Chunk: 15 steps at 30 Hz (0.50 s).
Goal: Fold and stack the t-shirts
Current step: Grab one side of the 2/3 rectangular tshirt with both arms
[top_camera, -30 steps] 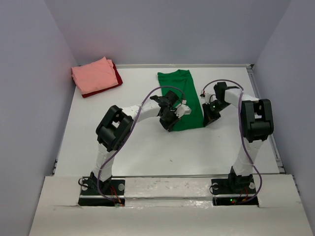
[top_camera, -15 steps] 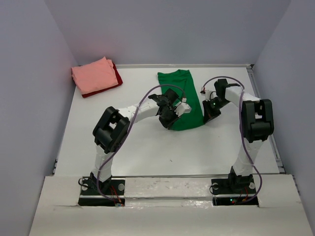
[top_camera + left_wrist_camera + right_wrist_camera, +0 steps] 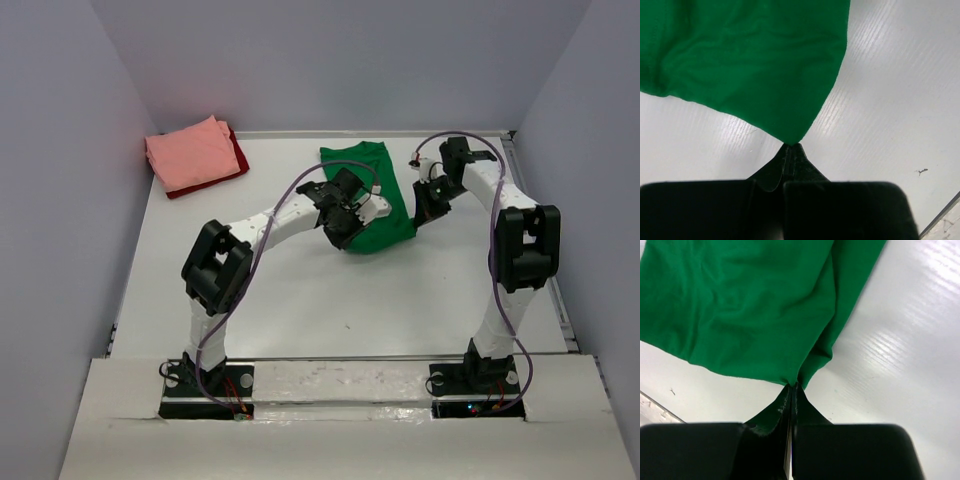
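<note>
Left end effector grips green t-shirt, corner hidden.

Left arm and right arm: white links, bulky black joints, looping purple cables. Left gripper and right gripper are black.

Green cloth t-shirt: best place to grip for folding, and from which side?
The bright green cloth t-shirt lies lengthwise away from the robot, so take its two near corners from that side; they taper to thin points. The left hand and right hand each pinch one.
</note>
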Each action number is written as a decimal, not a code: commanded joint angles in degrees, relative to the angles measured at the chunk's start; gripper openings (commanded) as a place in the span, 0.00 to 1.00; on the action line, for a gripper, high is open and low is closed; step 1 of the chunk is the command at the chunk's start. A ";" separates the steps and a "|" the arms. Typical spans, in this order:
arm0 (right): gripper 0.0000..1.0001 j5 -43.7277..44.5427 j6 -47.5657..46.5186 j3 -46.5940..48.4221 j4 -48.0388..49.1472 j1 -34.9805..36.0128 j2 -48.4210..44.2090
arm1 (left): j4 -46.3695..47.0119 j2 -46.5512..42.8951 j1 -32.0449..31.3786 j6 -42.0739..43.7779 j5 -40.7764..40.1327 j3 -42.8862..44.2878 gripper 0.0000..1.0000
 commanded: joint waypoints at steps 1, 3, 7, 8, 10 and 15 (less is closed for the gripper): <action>0.00 0.68 -0.17 4.59 -1.95 -0.21 -1.90 | -1.64 -4.73 0.83 0.80 -2.65 3.08 0.00; 0.00 0.68 -0.17 6.26 -2.39 -0.21 -1.47 | -1.99 -5.08 1.45 0.97 -3.52 3.96 0.00; 0.00 0.59 -0.08 9.07 -3.09 -0.21 -0.76 | -2.08 -5.79 2.59 1.15 -4.67 4.84 0.00; 0.00 0.59 -0.08 9.77 -3.18 -0.21 -0.33 | -2.08 -5.88 2.85 1.15 -4.93 5.02 0.00; 0.00 0.33 -0.08 11.96 -3.79 -0.21 0.20 | -1.99 -6.05 3.47 1.07 -5.81 5.63 0.00; 0.00 -0.81 0.45 17.06 -4.15 -0.21 2.49 | -2.52 -5.62 5.14 1.24 -7.39 8.88 0.00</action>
